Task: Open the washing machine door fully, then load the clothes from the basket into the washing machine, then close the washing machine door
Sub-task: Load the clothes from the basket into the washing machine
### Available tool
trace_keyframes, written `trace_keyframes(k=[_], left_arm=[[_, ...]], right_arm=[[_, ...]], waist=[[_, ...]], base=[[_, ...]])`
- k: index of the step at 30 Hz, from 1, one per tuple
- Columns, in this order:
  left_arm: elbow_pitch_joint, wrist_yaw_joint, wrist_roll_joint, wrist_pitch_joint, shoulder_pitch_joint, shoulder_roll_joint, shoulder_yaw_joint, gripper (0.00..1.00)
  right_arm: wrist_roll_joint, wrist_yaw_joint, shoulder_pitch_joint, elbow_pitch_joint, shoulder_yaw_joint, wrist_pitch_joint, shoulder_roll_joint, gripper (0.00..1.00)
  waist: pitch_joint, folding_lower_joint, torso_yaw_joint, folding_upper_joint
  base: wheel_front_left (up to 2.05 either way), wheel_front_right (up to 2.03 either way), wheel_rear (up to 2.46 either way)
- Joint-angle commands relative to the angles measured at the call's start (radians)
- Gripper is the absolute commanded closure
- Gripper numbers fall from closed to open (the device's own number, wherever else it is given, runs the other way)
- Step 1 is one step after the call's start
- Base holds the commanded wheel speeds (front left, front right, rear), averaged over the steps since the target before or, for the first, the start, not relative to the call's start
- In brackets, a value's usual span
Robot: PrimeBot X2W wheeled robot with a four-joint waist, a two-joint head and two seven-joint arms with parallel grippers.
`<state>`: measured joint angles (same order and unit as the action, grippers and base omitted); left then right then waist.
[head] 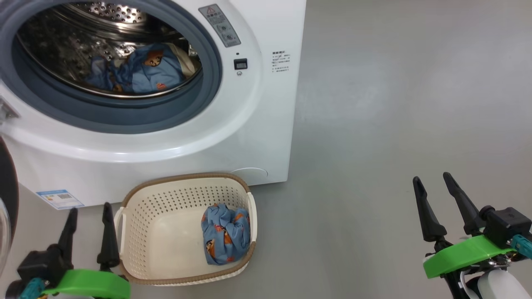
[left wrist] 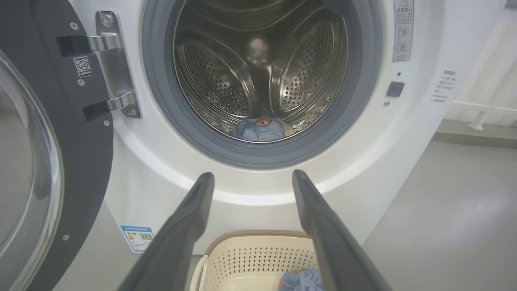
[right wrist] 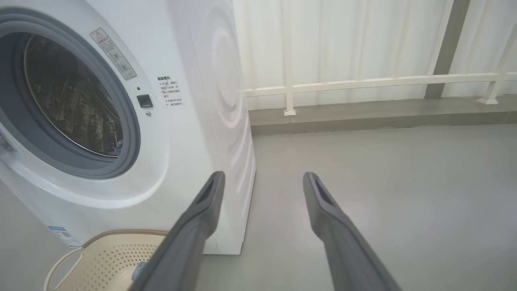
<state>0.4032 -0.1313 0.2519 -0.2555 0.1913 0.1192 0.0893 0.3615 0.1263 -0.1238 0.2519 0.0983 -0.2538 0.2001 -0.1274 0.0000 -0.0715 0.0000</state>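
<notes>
Head view: a garment (head: 226, 238) lies bunched in the basket (head: 183, 177), left gripper (head: 90, 209) and right gripper (head: 431, 178) with jaws spread and empty; left wrist view: a loose pinch could drape it over the seal (left wrist: 262, 157), blocking the door (left wrist: 93, 153); right wrist view: a cross-reach could clip the washing machine (right wrist: 194, 121).

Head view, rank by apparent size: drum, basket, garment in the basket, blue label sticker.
1. drum (partly cropped at the frame edge)
2. basket
3. garment in the basket
4. blue label sticker
Apparent only: basket is nearer.
</notes>
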Motion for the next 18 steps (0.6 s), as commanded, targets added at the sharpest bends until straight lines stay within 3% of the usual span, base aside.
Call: trace_keyframes(k=[1, 18], left_arm=[[-0.035, 0.001, -0.01, -0.006, -0.004, 0.015, 0.028, 0.0], [-0.086, 0.001, -0.026, -0.006, -0.058, 0.005, 0.044, 0.0]], right_arm=[[0.002, 0.004, 0.008, -0.023, 0.016, -0.008, 0.018, 0.0], [-0.002, 0.004, 0.019, -0.028, 0.006, -0.008, 0.014, 0.0]], waist=[[0.009, 0.0, 0.004, 0.0], [0.018, 0.0, 0.007, 0.0]], base=[[0.0, 0.0, 0.0], [0.0, 0.0, 0.0]])
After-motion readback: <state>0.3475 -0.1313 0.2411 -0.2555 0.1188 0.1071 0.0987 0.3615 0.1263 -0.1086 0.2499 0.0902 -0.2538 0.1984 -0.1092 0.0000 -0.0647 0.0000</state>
